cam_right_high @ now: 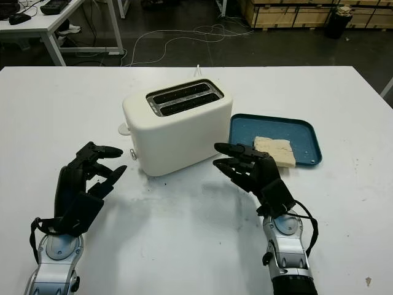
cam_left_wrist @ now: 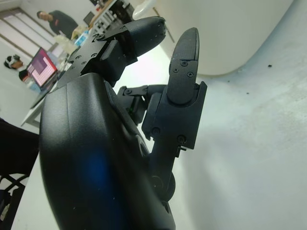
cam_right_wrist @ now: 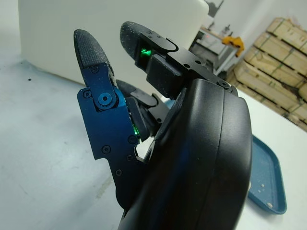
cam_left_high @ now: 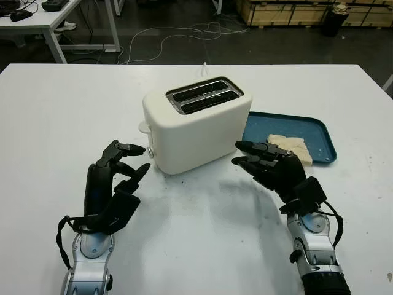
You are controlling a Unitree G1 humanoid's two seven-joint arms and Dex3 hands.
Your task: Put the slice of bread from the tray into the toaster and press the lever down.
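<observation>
A white two-slot toaster [cam_left_high: 195, 123] stands at the middle of the white table, slots empty, its lever [cam_left_high: 143, 127] on the left end. To its right a blue tray [cam_left_high: 295, 126] holds a pale slice of bread [cam_left_high: 291, 147]. My right hand [cam_left_high: 261, 161] hovers open just in front of the tray's near left corner, short of the bread. My left hand [cam_left_high: 120, 165] is open, holding nothing, in front and left of the toaster near its knob [cam_left_high: 150, 151].
The white table [cam_left_high: 55, 123] stretches wide on all sides. Behind it lie a dark floor with white cables [cam_left_high: 178, 34], another desk [cam_left_high: 43, 21] at the back left and wooden crates [cam_left_high: 288, 11] at the back right. People sit far off in the left wrist view.
</observation>
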